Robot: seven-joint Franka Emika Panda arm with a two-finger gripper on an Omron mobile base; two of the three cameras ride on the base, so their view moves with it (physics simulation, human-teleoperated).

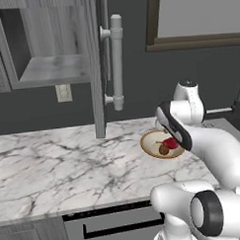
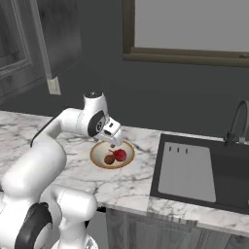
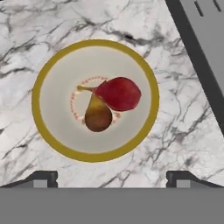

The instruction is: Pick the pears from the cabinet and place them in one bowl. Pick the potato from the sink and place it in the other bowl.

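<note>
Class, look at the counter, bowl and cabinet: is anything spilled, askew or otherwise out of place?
Nothing is spilled or broken. The red pear and brown pear lie touching in the tan bowl. Only the cabinet door hangs open.

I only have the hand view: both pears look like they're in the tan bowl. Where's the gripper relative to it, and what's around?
Observer: The gripper hovers open just above the cream-tan bowl, holding nothing.
Operator: What's beside the bowl?
Observer: The sink lies to the bowl's right in the right base view, its ribbed drainboard nearest the bowl.
Operator: And the cabinet?
Observer: In the left base view the cabinet hangs up and to the left of the bowl, its door swung open.
</note>
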